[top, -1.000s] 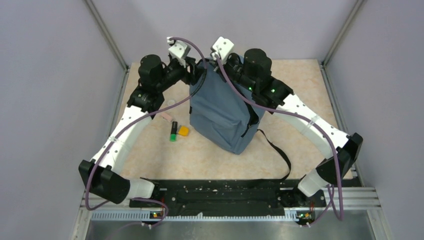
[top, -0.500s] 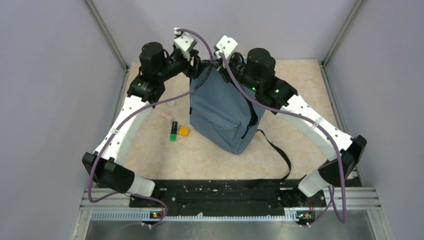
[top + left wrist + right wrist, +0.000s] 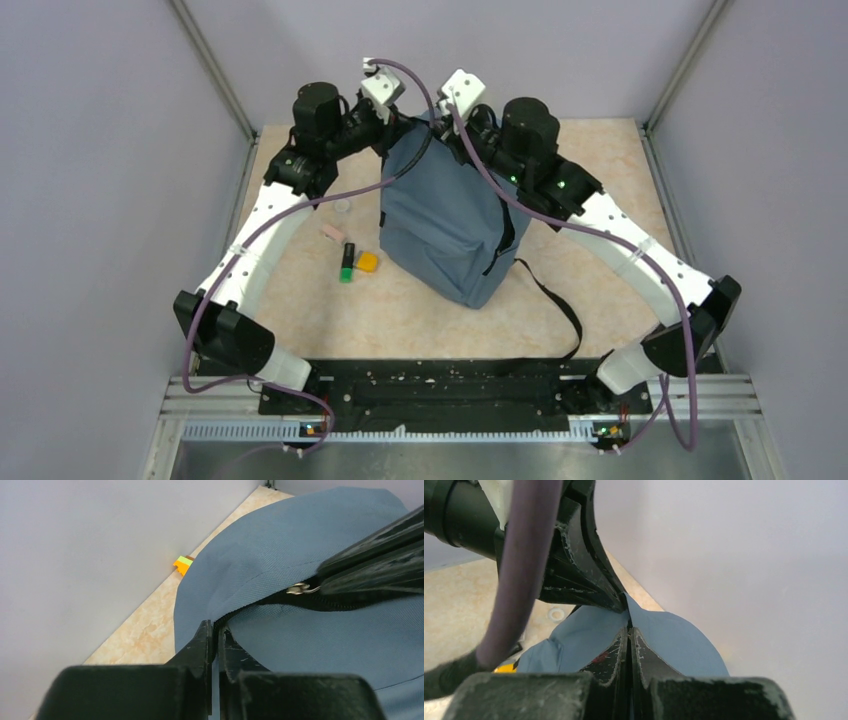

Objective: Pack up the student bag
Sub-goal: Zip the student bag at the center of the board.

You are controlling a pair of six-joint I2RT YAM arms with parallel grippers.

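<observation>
Nearly upright student bag (image 3: 440,215), top end uppermost

We log the backpack (image 3: 440,225) as plain grey-blue with no pattern, with black straps (image 3: 553,300) and a black zipper (image 3: 270,600) carrying a silver pull (image 3: 299,588). Table (image 3: 420,310): pale peach-beige, marbled. Walls (image 3: 100,150): flat lilac-grey. On the table we record a marker (image 3: 347,263) in black and green, an orange block (image 3: 368,262) and a pink eraser (image 3: 331,232). Arms (image 3: 250,255): white links, black joints, purple cables (image 3: 519,570). Left gripper (image 3: 215,629) and right gripper (image 3: 629,630): black, the right one scuffed whitish at its edges.
</observation>
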